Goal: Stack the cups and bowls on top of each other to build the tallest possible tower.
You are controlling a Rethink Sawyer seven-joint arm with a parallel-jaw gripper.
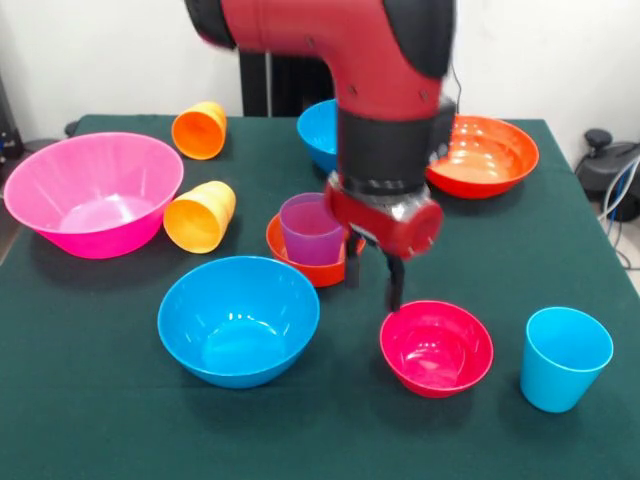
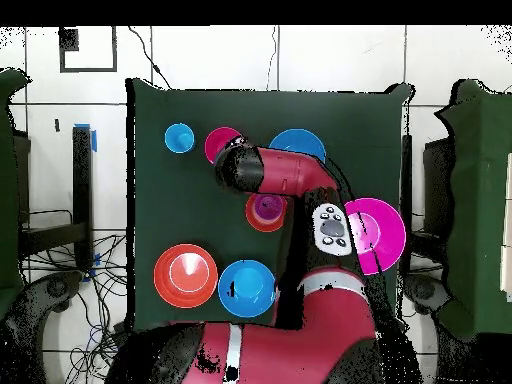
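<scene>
**Gripper hangs between the stack and the magenta bowl**

The risk I see: the robot's gripper (image 1: pixel 375 270) hangs low beside the translucent purple plastic cup (image 1: pixel 311 229) nested in the small glossy orange bowl (image 1: pixel 305 262); a sideways swing could topple that stack. The gripper is open, though I cannot tell how far, and it seems to hold nothing. The small glossy magenta bowl (image 1: pixel 437 347) sits at its five o'clock, the stack at nine.

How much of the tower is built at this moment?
Done: only the purple cup stands in the small orange bowl. In hand: nothing; the gripper hangs over the magenta bowl. Left: every other piece, such as the light blue cup, lies apart.
</scene>
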